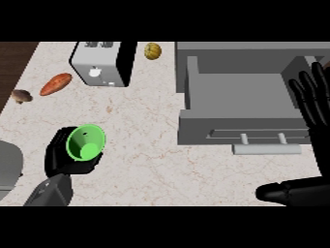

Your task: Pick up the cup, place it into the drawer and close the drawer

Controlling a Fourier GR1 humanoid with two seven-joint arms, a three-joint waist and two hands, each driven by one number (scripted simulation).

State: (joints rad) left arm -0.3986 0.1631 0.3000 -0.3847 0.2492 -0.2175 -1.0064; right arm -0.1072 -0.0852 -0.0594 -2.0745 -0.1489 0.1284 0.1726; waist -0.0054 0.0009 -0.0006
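Counter (146, 145): marbled top, carrying every item noted below.

Drawer (239, 94): grey, pulled out and open, interior bare as far as can be seen. Its front panel with handle (263, 138) faces the near edge. Nothing has been placed inside; the drawer is not yet closed.

Right hand (321, 111): at the right edge beside the drawer front, fingers straight and pointing up, thumb extended low at the right. It grasps nothing and appears to be at rest.

Toaster (99, 63): stands at the far side, well apart from the work.

Left hand (67, 155): low at the left, fingers curled round the cup and partly hidden beneath it. Assessed as grasping the cup.

Cup (86, 142): green, mouth tilted toward the viewer, held in the left hand, well apart from the drawer. Whether it is lifted off the surface cannot be told.

Carrot (56, 84), small yellow squash and mushroom (22, 95): lying at the far left and far centre, not involved.

Progress: pick-up is under way or just achieved. Carrying across, placing and closing remain.
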